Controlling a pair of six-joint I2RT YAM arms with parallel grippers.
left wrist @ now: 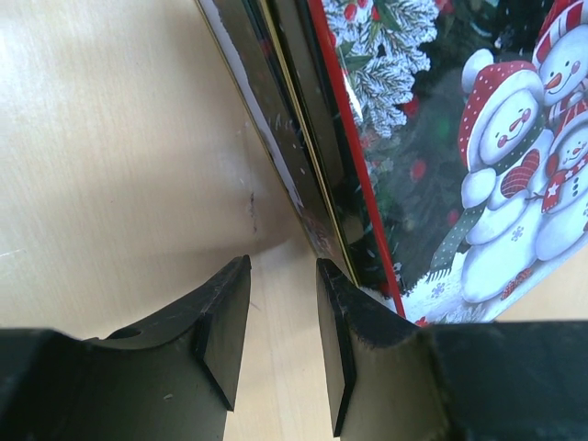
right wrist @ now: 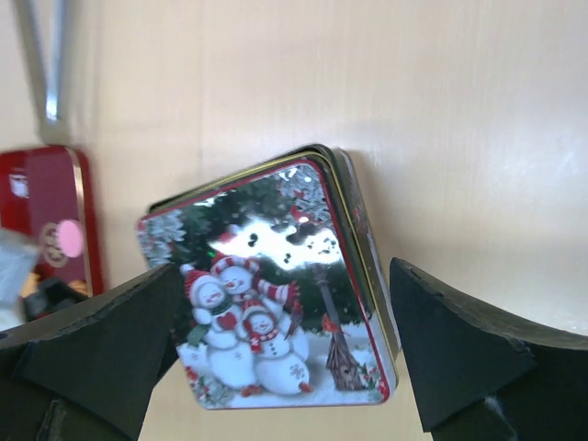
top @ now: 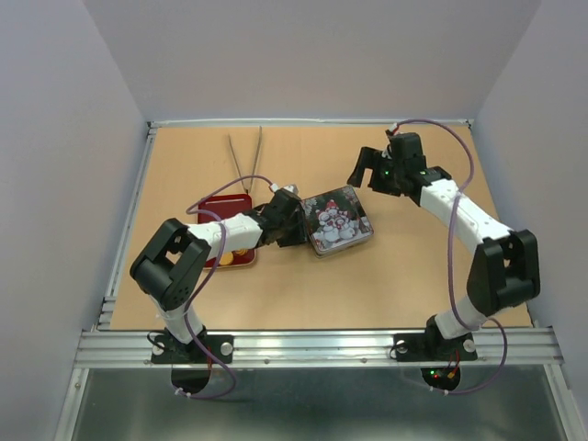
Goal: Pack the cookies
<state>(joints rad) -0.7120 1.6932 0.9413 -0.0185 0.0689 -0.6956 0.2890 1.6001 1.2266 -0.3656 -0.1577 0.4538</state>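
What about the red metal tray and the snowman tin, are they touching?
Apart. The right wrist view shows bare table between the red metal tray and the snowman-printed rectangular tin.

On the counter [top: 367,285], the tin [top: 338,220] lies right of the tray [top: 209,204] holding cookies [right wrist: 69,239]; tongs [top: 246,161] lie behind.

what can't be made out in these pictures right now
Contents of the red metal tray: top view, the left arm covers most; right wrist view, the left edge cuts it, showing one pink round cookie.
Inside of the snowman-printed tin: its printed top hides it in every view.
Thin metal tongs: right wrist view, blurred, cut by the top edge.
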